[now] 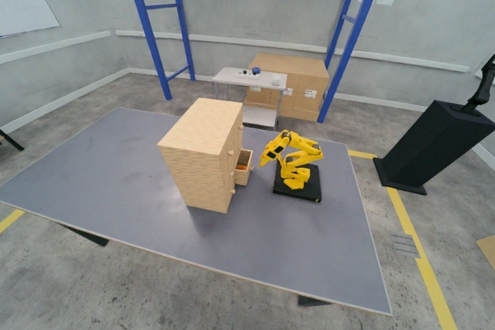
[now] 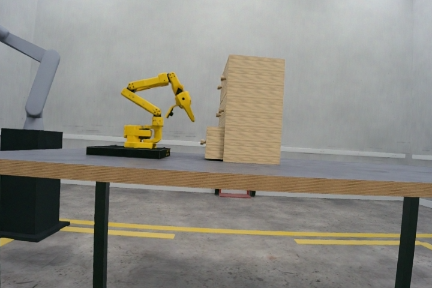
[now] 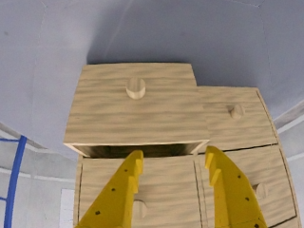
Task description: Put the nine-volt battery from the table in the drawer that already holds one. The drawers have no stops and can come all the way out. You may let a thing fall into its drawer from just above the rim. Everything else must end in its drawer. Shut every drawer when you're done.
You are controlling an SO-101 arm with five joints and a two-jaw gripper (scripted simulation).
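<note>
A tall wooden drawer cabinet (image 1: 201,148) (image 2: 254,108) stands mid-table. Its bottom drawer (image 2: 213,147) (image 3: 136,110) on the robot's side is pulled partly out. Something orange (image 1: 240,166) lies inside it. The other drawers, with small round knobs, look shut. My yellow gripper (image 1: 262,163) (image 2: 192,119) (image 3: 174,154) hangs above and just in front of the open drawer, pointing down at it. Its fingers stand somewhat apart with nothing between them. I see no nine-volt battery on the table in any view.
The arm's black base plate (image 1: 298,188) (image 2: 128,152) sits right of the cabinet. Off the table are a black pedestal (image 1: 431,144) with another arm, blue ladder frames (image 1: 155,50), cardboard boxes (image 1: 295,85) and a small white table (image 1: 248,78).
</note>
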